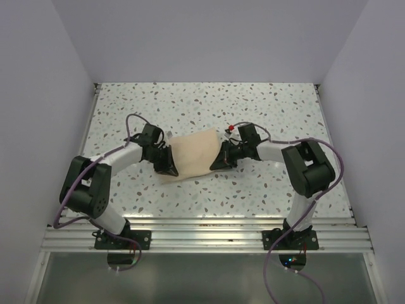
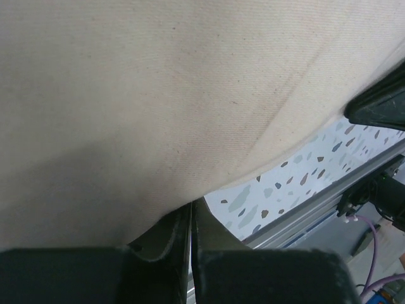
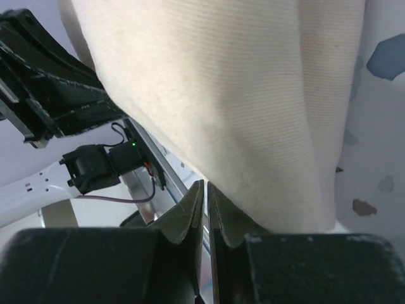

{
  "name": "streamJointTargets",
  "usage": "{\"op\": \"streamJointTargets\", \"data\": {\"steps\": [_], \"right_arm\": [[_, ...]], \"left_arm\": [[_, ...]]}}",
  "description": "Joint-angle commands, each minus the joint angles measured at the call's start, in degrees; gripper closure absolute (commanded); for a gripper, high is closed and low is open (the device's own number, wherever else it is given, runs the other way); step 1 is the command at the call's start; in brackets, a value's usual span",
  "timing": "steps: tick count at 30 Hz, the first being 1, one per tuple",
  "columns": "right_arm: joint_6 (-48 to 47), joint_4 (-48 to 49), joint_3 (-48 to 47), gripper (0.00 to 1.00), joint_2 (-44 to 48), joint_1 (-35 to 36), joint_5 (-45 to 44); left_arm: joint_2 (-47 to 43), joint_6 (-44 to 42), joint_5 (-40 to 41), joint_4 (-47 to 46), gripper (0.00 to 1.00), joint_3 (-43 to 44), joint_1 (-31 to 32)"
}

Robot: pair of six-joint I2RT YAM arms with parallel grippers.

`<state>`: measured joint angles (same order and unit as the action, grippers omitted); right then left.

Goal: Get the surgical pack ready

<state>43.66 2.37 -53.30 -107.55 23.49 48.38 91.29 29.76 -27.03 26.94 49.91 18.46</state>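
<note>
Top external | pack (image 1: 196,155) already folded small | left gripper (image 1: 171,167) and right gripper (image 1: 218,162) each pinched its ends | seemingly late: final tuck remained

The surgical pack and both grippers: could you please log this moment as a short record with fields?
item: surgical pack, tan cloth sheet
place: middle of the speckled table, spanning between the two grippers
shape: gathered into a small, roughly square panel, surface slightly bowed
left gripper: jaws shut on the pack's left edge
right gripper: jaws shut on the pack's right edge
tray or instruments: none in view
</note>
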Motion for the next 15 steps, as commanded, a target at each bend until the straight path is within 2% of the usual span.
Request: {"op": "streamJointTargets", "data": {"steps": [1,6,9,12,13,15], "right_arm": [[-6.0,-10.6,-4.7,0.89,6.4,-0.5,-3.5],[-14.4,-26.1,-9.3,0.87,12.3,-0.6,-10.3],[-17.1,-32.0,-11.1,0.78,14.5,-0.5,-15.3],[-18.4,-35.0,-11.2,0.61,16.8,-0.5,-19.5],[-18.7,-35.7,-11.2,0.52,17.4,-0.5,-20.5],[-18.7,-37.6,-11.1,0.23,18.2,-0.6,-23.2]], "left_arm": [[-2.8,-3.1,6.7,4.2,0.93,4.7,-1.6],[-11.2,-2.6,4.1,9.3,0.78,5.6,-1.6],[-15.4,-2.5,2.2,10.2,0.67,5.5,-1.5],[-17.7,-3.0,1.7,10.2,0.56,6.5,-1.6],[-18.1,-3.0,1.7,9.3,0.52,6.7,-1.6],[-18.6,-3.0,1.7,7.8,0.48,6.7,-1.6]]}}
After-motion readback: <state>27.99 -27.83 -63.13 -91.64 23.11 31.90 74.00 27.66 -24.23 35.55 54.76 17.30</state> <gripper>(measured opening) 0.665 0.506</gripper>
